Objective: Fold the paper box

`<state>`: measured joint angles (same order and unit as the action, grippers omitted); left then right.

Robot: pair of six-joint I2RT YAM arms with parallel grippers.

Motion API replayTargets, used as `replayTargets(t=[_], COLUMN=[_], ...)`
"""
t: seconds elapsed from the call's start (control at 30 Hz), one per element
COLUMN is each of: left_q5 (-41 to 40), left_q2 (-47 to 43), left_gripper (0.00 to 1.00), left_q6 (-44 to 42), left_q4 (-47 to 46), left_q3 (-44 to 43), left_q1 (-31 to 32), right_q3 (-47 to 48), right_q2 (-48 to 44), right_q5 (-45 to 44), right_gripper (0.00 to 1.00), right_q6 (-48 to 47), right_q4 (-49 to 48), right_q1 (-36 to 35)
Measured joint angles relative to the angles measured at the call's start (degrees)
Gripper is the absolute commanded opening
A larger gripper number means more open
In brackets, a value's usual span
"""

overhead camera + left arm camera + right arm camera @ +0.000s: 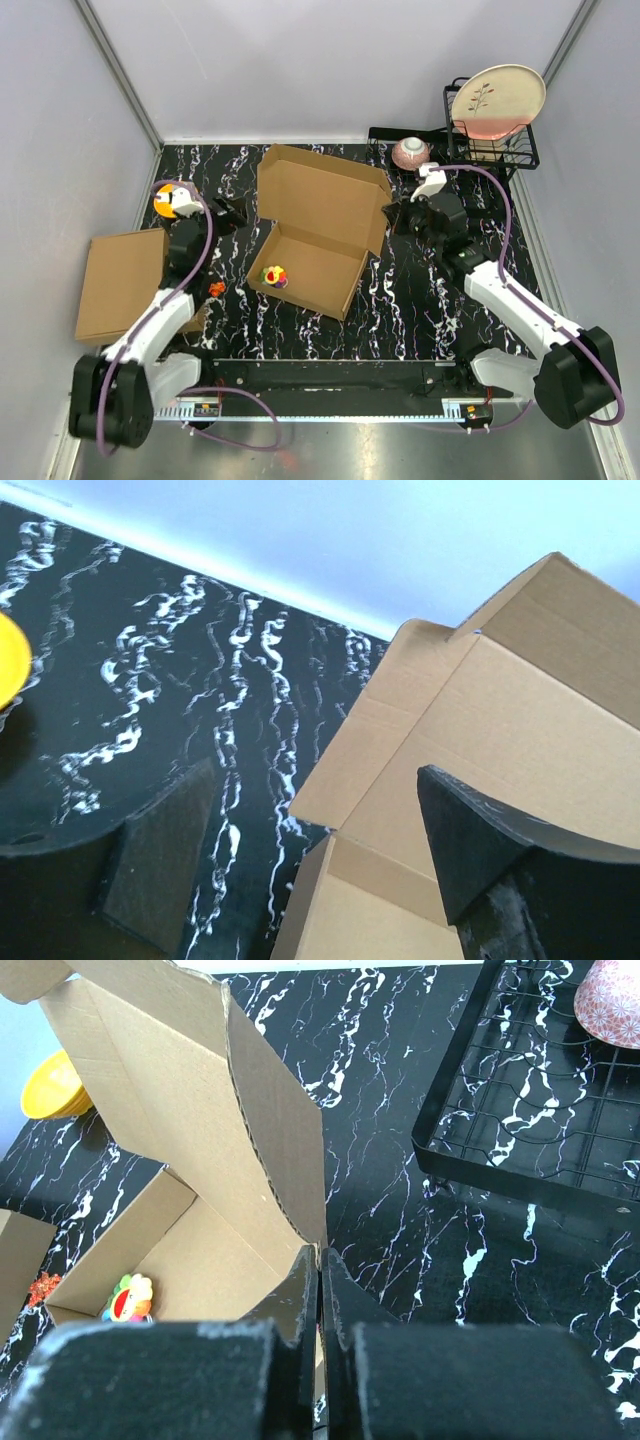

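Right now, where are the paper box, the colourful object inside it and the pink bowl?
paper box (pixel 320 195): top view, its raised lid.
colourful object (pixel 273 276): top view, its middle.
pink bowl (pixel 410 152): top view, its middle.

Bright, even light falls from above, and shadows are soft beside the brown corrugated cardboard box. The pale wall washes out bluish. The 2 wrist views blur their own near black foam finger pads.

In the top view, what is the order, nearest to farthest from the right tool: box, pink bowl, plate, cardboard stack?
1. Box, beside the right tool, on its left.
2. Pink bowl, just behind it.
3. Plate, back right.
4. Cardboard stack, far left.
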<state>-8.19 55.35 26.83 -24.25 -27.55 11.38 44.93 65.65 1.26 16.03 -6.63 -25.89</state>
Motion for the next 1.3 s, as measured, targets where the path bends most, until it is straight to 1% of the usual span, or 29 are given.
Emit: replayTargets(t=[0.1, 0.2, 0.27, 0.3, 0.33, 0.37, 0.43, 0.53, 0.67, 0.83, 1.07, 1.3], left_q5=[11.9, 21.4, 27.5, 30.3, 33.9, 35.5, 40.5, 45.0, 48.4, 49.8, 49.8, 49.4], left_q2=[6.7, 12.7, 17.3, 19.7, 23.3, 25.4, 31.9, 38.1, 39.9, 40.6, 40.9, 44.0], left_gripper=[0.84, 0.83, 0.78, 0.74, 0.67, 0.64, 0.60, 0.60, 0.63, 0.64, 0.65, 0.66], left_q6=[1.9, 5.5, 8.9, 10.9, 13.8, 15.8, 21.0, 26.1, 28.5, 29.1, 24.5, 21.1], left_q4=[-11.2, -21.2, -29.0, -33.1, -37.2, -38.8, -42.6, -44.2, -45.7, -47.2, -48.7, -48.7], left_q3=[1.1, 1.4, 1.3, 1.2, 0.3, -0.4, -3.4, -6.6, -8.3, -11.6, -13.1, -13.4], left_q1=[-5.9, -9.7, -12.3, -13.7, -15.3, -16.0, -17.8, -18.4, -18.0, -17.3, -16.0, -15.7], right_q3=[0.0, 0.0, 0.0, 0.0, 0.0, 0.0, 0.0, -0.2, -0.4, -0.4, -0.4, -0.4], right_q2=[0.0, 0.0, 0.0, 0.0, 0.0, 0.0, 0.0, 0.0, 0.0, 0.3, 1.0, 1.0], right_q5=[0.5, 1.3, 1.4, 1.5, 1.5, 1.5, 1.7, 2.4, 3.0, 3.0, 3.0, 3.1], right_gripper=[0.00, 0.00, 0.00, 0.00, 0.00, 0.00, 0.00, 0.00, 0.00, 0.00, 0.00, 0.00], right_q6=[0.0, 0.0, -0.1, 0.0, 0.0, 0.0, 0.0, 0.0, 0.0, 0.0, 0.0, 0.0], right_q4=[0.0, 0.0, 0.0, 0.0, 0.0, 0.0, 0.0, -0.3, -0.8, -1.2, -1.2, -1.2], right_q1=[0.0, 0.0, 0.0, 0.0, 0.0, 0.0, 0.0, 0.0, 0.0, 0.0, 0.0, 0.0])
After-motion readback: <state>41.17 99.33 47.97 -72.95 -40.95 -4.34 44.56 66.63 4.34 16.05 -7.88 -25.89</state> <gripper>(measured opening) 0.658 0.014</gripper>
